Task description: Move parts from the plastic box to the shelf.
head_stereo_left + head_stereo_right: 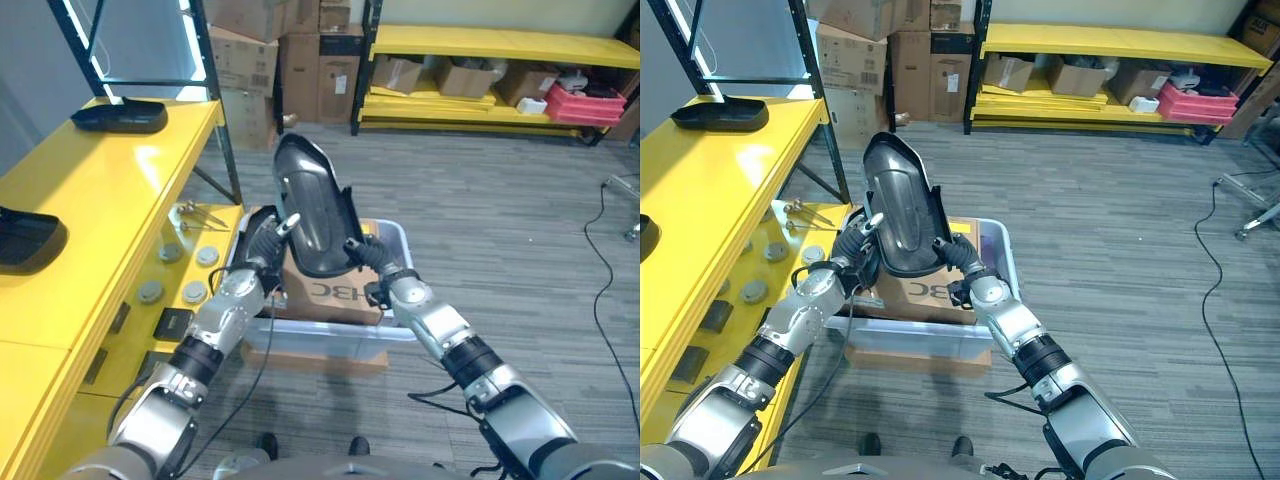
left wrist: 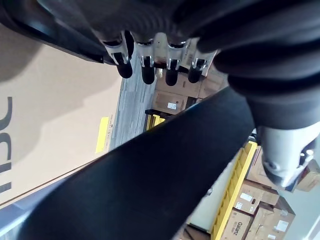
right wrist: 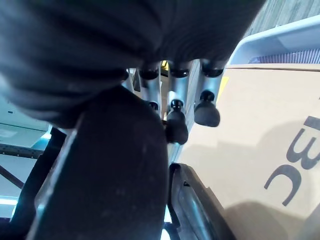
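A black curved shell part (image 1: pixel 312 205) stands upright in the air above the pale plastic box (image 1: pixel 403 243), held in my right hand. My left hand (image 1: pixel 262 245) is open beside its left edge, not yet gripping it. My right hand (image 1: pixel 372 258) clasps the lower right edge, its fingers (image 3: pixel 177 125) bent behind the part (image 3: pixel 115 170). A brown cardboard box (image 1: pixel 330 292) lies inside the plastic box. The yellow shelf (image 1: pixel 100 190) runs along the left.
Two more black parts (image 1: pixel 120 116) (image 1: pixel 25 238) rest on the shelf top. Round metal discs (image 1: pixel 180 270) lie on its lower level. Stacked cartons (image 1: pixel 290 60) and a low yellow rack (image 1: pixel 500 45) stand at the back, across open grey carpet.
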Controlling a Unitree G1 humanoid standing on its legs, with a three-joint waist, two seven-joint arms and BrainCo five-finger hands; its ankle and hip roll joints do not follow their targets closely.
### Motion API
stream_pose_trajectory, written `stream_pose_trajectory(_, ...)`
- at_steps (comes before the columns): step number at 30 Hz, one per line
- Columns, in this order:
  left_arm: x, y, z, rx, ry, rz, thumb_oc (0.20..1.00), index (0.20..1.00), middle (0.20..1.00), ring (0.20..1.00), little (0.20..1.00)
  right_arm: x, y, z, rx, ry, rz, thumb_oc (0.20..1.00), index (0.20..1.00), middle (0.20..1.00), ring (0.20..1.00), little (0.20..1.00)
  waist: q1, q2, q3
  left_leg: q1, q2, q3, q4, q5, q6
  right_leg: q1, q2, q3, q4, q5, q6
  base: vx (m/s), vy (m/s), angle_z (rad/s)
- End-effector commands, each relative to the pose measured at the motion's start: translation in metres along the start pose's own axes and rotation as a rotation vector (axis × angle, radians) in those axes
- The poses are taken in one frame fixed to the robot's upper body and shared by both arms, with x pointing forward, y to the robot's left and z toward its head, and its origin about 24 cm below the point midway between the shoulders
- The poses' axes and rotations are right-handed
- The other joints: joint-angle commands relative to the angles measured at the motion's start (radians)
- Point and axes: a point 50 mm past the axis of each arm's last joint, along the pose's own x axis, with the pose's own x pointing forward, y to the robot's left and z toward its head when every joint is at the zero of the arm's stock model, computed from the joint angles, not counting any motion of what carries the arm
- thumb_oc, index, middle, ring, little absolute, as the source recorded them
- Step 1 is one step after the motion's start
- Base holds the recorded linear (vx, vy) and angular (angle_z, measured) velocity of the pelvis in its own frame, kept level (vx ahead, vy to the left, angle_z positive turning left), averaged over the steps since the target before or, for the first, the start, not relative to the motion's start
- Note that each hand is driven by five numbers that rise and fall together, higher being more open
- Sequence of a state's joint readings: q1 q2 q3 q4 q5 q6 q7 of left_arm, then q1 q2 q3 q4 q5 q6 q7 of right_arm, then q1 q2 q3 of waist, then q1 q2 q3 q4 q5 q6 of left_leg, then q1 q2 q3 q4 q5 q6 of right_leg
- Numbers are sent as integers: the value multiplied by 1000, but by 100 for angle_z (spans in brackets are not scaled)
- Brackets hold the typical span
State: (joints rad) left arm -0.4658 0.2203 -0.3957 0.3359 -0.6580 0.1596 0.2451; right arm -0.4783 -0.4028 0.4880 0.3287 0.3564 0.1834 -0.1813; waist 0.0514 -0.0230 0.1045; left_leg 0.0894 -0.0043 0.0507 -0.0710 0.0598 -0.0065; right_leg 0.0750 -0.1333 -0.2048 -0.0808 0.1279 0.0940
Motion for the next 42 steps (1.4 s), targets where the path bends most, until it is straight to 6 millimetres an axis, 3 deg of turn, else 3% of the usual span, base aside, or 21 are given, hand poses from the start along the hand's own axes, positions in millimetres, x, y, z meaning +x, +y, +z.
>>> stream_pose_trajectory(1,7,-9,3,100,-22,-32,1000,1000,1000,1000,1000,4,-4,45,54,-178,1,200,200,200,200,200,15,4,-57,-20,63,25,52,-40,-29,11,-46,-5,18,-32,64,19,4,-11)
stream_pose_trajectory(18,6,-18,19,299,-142,-70,1000,1000,1000,1000,1000,2,20,52,72,-181,137,200,200,200,200,200,13,4,-56,-14,61,22,47,-36,-31,15,-46,-2,17,-29,65,1,0,0)
stream_pose_trajectory(19,6,-18,20,316,-146,-79,865,865,865,865,865,2,20,52,73,-182,140,200,200,200,200,200,13,5,-56,-14,61,23,47,-37,-30,15,-46,-2,18,-29,65,0,0,0)
stream_pose_trajectory(20,5,-19,21,350,-153,-88,385,385,385,385,385,2,20,53,75,-186,143,200,200,200,200,200,13,5,-56,-13,61,23,47,-37,-30,15,-46,-2,19,-30,64,0,0,0)
stream_pose_trajectory(21,5,-20,21,374,-155,-93,200,200,200,200,200,2,21,53,78,-188,145,200,200,200,200,200,13,6,-55,-13,61,23,48,-37,-29,16,-46,-1,19,-30,64,0,0,0)
stream_pose_trajectory(26,5,-20,20,456,-142,-105,200,200,200,200,200,1,24,57,97,-199,156,200,200,200,200,200,12,7,-57,-11,62,24,47,-38,-30,15,-46,4,21,-33,66,0,0,0)
stream_pose_trajectory(34,4,-28,18,445,-139,-157,200,200,200,200,200,3,31,62,153,-203,167,200,200,200,200,200,15,9,-56,-11,62,22,53,-39,-31,17,-47,6,26,-33,65,0,0,0)
stream_pose_trajectory(41,2,-34,16,417,-136,-168,200,200,200,200,200,2,39,71,315,-207,206,200,200,200,200,200,20,9,-53,-8,62,17,56,-40,-31,20,-48,5,26,-32,65,0,0,0)
stream_pose_trajectory(42,2,-36,16,412,-137,-165,200,200,200,200,200,1,40,73,367,-208,208,878,878,878,878,878,20,8,-52,-8,61,16,56,-40,-32,21,-48,6,25,-32,65,0,0,0)
